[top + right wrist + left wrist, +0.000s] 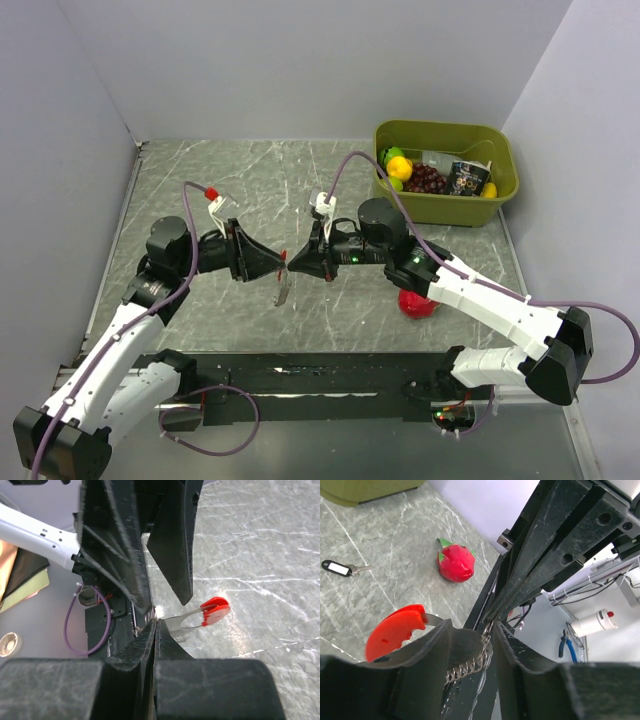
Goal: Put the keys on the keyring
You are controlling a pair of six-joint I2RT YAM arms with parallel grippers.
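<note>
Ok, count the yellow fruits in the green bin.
2. One yellow fruit lies at the left end of the green bin, next to the dark grapes; the other sits at the right end, beside the dark packet. More may be hidden underneath.

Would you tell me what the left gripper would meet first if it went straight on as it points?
Most likely the right gripper, whose shut jaws face the left gripper almost tip to tip, the keys hanging between them; depth is unclear.

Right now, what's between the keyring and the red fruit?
Nothing: bare table between keyring and red fruit, shown in the left wrist view.
</note>
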